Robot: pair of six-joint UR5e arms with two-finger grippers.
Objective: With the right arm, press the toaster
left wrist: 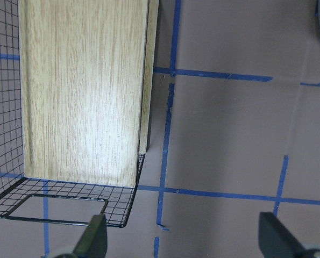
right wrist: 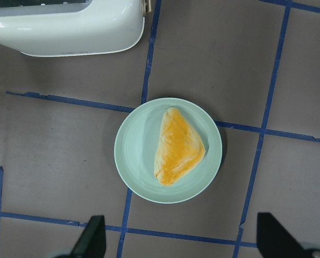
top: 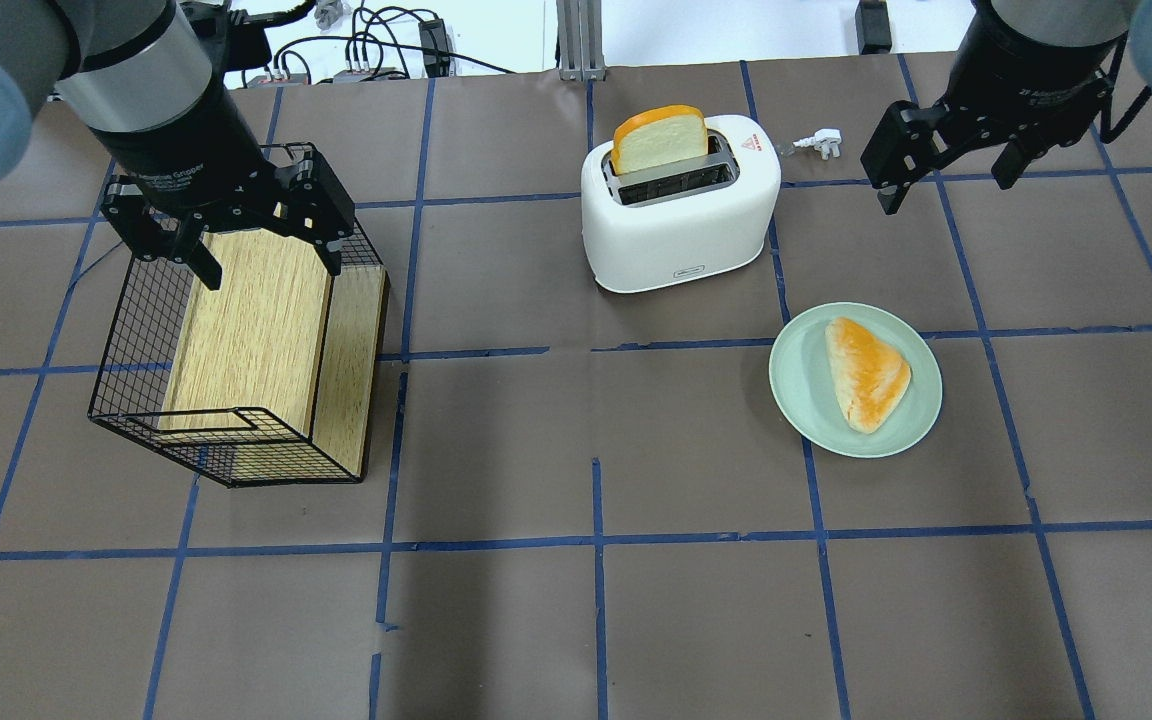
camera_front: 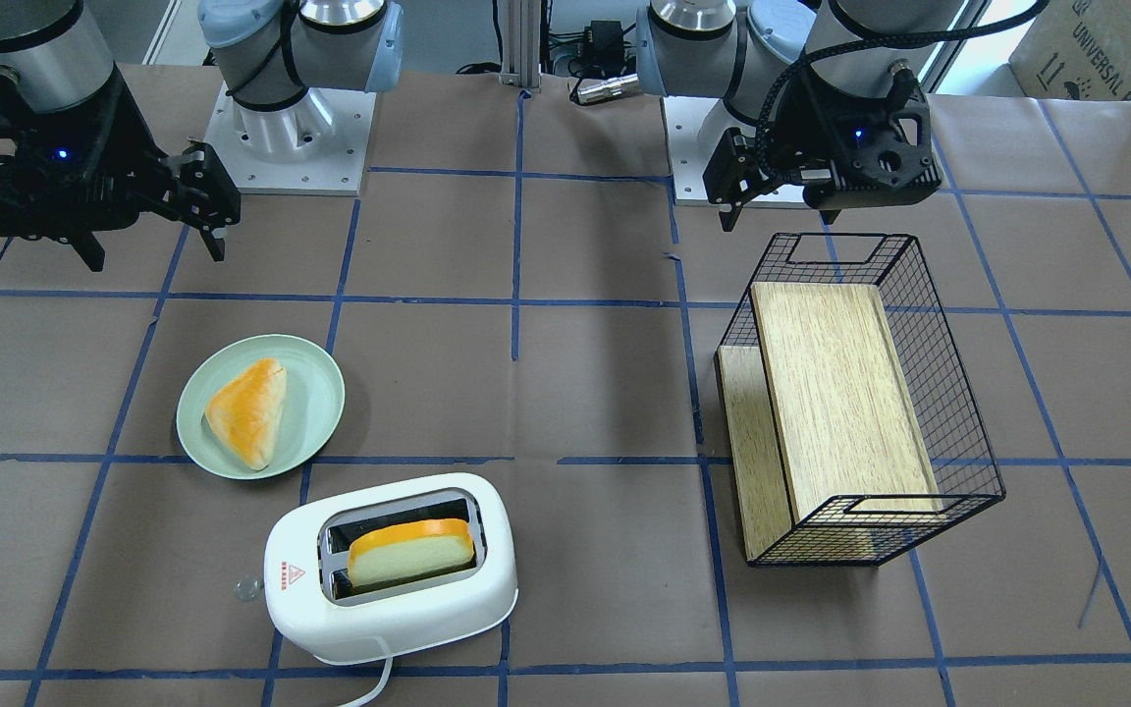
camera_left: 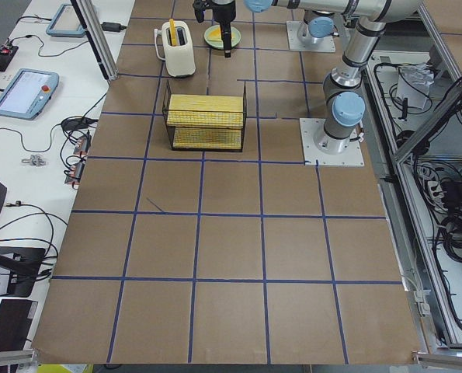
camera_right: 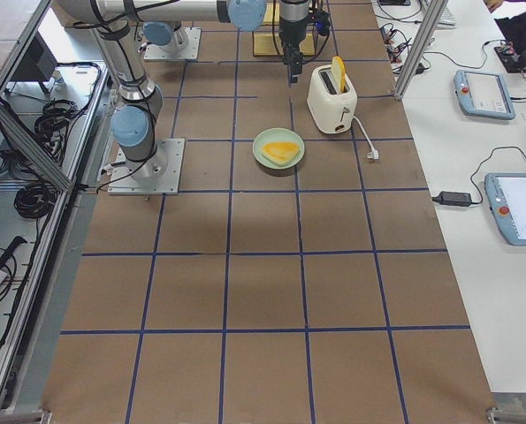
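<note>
The white toaster point(camera_front: 389, 589) stands near the table's far edge, with a slice of bread point(camera_front: 410, 552) standing up out of one slot. It also shows in the overhead view point(top: 676, 215) and at the top left of the right wrist view point(right wrist: 68, 27). Its clear lever knob point(camera_front: 246, 587) sticks out of the end that faces my right side. My right gripper point(top: 946, 185) is open and empty. It hangs in the air to the right of the toaster, apart from it, over the plate point(right wrist: 135, 156). My left gripper point(top: 266, 262) is open and empty over the wire basket point(top: 136, 320).
A pale green plate point(top: 806, 380) with a triangular bread piece point(top: 866, 372) lies on the near side of the toaster. A black wire basket point(camera_front: 958, 412) with wooden boards point(camera_front: 835, 393) lies on my left side. The toaster's white plug point(top: 821, 143) lies beside the knob.
</note>
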